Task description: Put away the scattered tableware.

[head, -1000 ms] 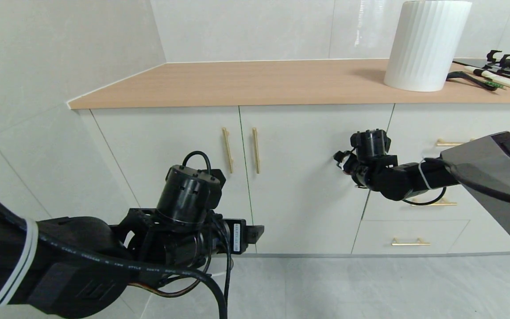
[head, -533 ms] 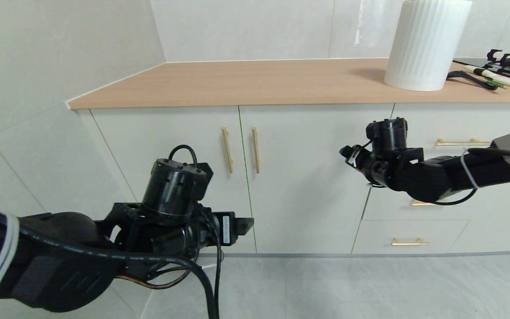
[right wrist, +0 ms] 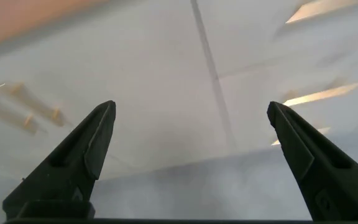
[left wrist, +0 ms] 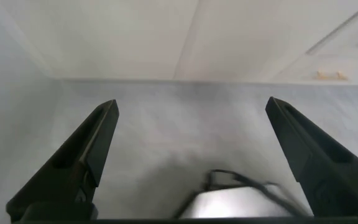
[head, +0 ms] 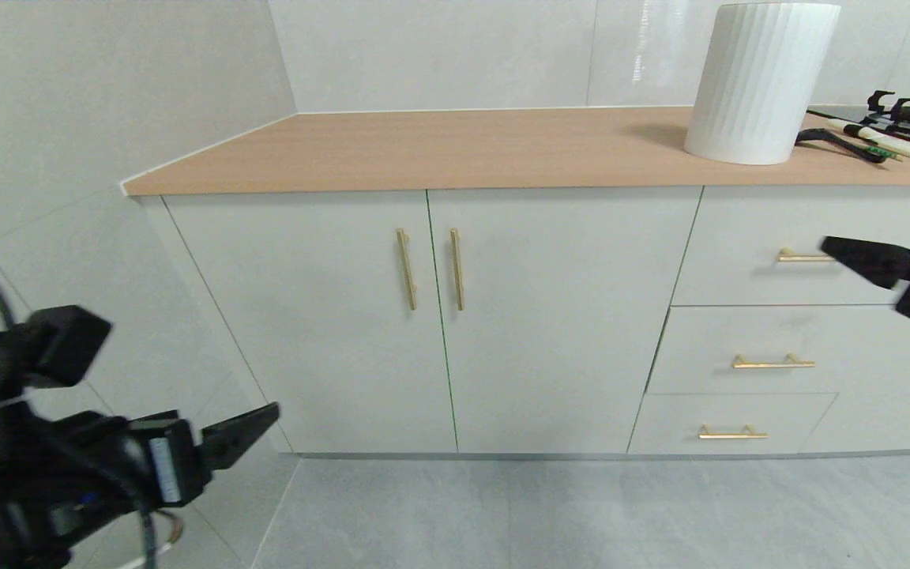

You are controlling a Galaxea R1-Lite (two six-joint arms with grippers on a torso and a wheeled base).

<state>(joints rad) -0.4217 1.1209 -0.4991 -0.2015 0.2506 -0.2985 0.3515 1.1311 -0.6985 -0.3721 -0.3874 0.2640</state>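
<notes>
Wrist views: left pincer, right pincer spread wide; cabinet ahead

A tabletop tops a cabinet standing on the floor, with its left end in the corner against the side wall. Toward the right of the tabletop a canister stands upright, and utensils lie just right of it. Below, two doors sit side by side on the left, their handles flanking the middle seam. Three drawers stack to the doors' right.
</notes>
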